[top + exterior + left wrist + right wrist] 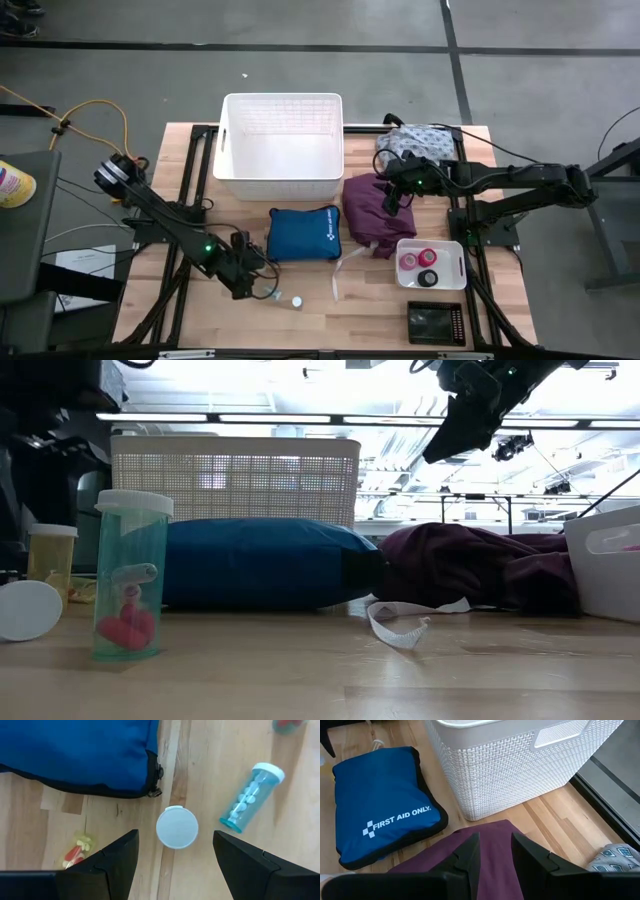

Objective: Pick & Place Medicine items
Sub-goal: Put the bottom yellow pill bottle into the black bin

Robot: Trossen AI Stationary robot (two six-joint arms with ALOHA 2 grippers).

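The basket [281,145] appears empty in the high view, and no medicine item can be seen in it, so the task looks barely begun. The left gripper [175,857] hangs over the near part of the table with its fingers spread wide and nothing between them; directly ahead of it, in the gap between the fingers, stands a yellow vial with a white cap [177,827], which I judge to be its next pick. Just beyond one finger lies a teal vial [252,796] on its side with pale pills inside, and beside the other finger a small clear bag [76,851] with red and yellow contents; the pouch [80,755] lies further ahead of the gripper. The low view shows one teal vial [130,575] standing upright with its cap on, a yellow vial [51,561] behind it, and the white cap of the lying teal vial at the edge. The right gripper [492,852] hovers over the purple cloth [490,865] with fingers narrow and empty, the basket ahead of it. Well away from both grippers, the tray [431,264] holds pink, red and black rolls [418,263], untouched. All items seem left to move
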